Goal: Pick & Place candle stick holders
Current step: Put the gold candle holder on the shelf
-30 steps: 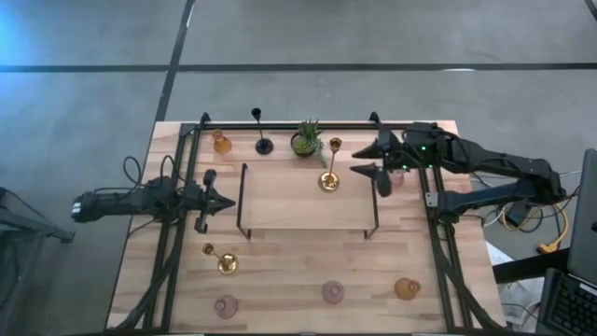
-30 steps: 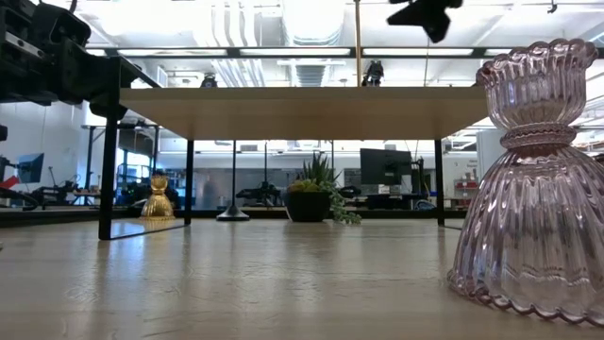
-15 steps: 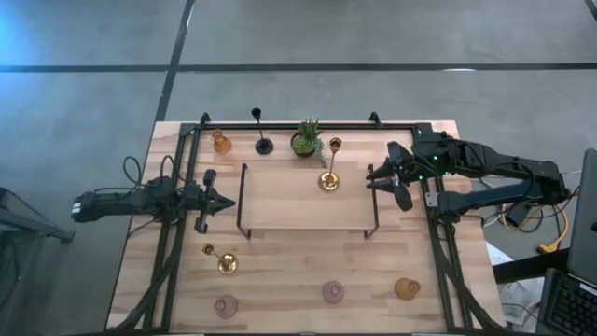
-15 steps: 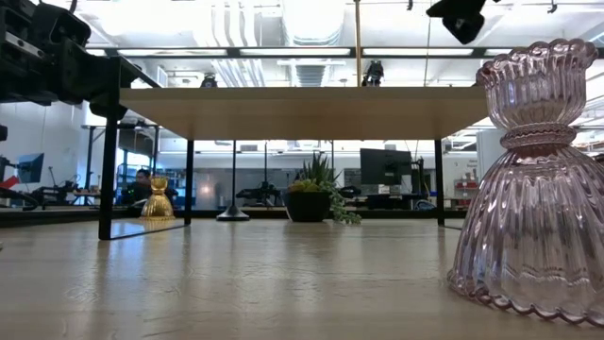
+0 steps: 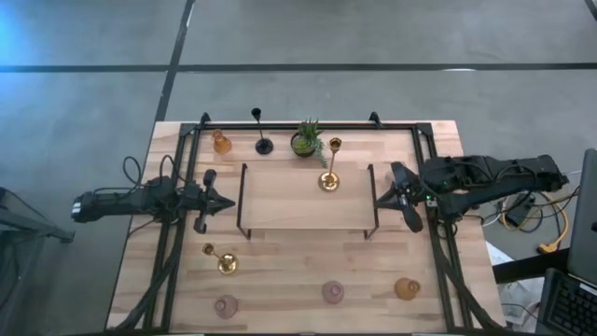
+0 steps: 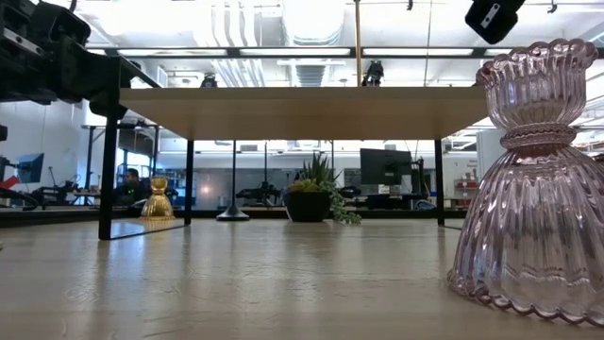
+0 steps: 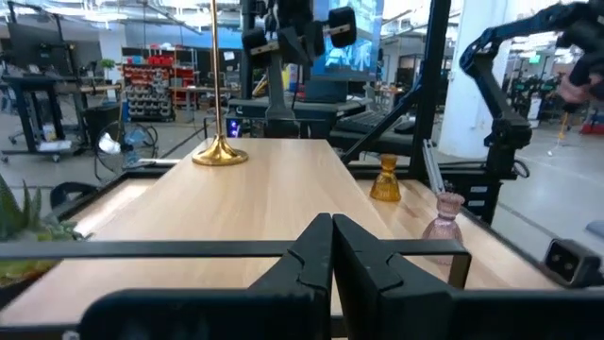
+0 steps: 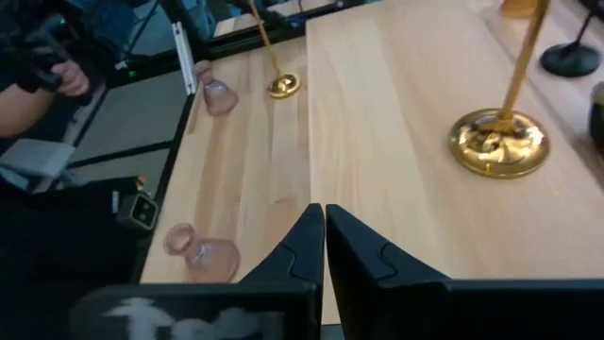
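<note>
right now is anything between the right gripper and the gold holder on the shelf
Only the shelf's own frame. The right gripper, fingers shut and empty, sits just outside the raised shelf's right end, where a thin black leg stands. Past that, the shelf top is bare up to the gold candle holder.

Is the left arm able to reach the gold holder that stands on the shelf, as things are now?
Probably not easily: the gold holder stands toward the shelf's right end, nearer the right gripper; the left gripper waits shut beyond the opposite end.

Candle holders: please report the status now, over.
Both grippers shut, empty: left gripper, right gripper beside shelf. Gold holder on shelf. Nothing obstructing.
</note>
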### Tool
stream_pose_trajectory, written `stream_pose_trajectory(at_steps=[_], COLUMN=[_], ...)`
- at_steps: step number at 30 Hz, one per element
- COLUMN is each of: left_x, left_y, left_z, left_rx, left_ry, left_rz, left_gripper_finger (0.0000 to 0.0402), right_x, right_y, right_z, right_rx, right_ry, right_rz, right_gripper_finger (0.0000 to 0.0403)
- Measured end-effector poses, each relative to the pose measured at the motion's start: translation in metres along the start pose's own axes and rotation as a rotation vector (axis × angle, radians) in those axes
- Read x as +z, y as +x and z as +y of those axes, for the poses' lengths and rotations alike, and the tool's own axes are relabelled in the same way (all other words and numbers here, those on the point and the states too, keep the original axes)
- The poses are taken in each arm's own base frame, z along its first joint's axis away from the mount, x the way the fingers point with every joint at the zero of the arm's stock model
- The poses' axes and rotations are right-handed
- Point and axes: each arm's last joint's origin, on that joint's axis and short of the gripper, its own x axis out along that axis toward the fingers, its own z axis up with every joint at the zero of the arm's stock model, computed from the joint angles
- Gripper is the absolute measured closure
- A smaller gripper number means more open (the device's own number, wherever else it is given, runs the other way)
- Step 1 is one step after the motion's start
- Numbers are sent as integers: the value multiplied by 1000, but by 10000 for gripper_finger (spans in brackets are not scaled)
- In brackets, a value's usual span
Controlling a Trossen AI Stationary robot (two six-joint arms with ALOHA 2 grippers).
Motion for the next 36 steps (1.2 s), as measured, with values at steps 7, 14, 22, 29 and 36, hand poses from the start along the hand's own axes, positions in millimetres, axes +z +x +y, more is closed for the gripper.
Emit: stream_pose_trajectory(at_steps=[7, 14, 22, 29, 36], left_x=[12, 61, 102, 126, 163], left_y=[-5, -25, -34, -17, 8], left_z=[-3, -8, -11, -10, -12], left_rx=[-50, -53, -41, -13, 43], left_ry=[-80, -112, -132, -142, -62], left_rz=[70, 108, 37, 139, 217], left_gripper_finger=[387, 388, 391, 397, 398], right_x=[-16, -34, -38, -36, -36], right_y=[3, 11, 11, 11, 11], right_z=[6, 11, 17, 20, 20], right_rx=[-13, -11, -44, -28, -29], right_ry=[21, 67, 47, 49, 49], right_rz=[7, 45, 18, -12, -13], right_gripper_finger=[394, 394, 394, 394, 394])
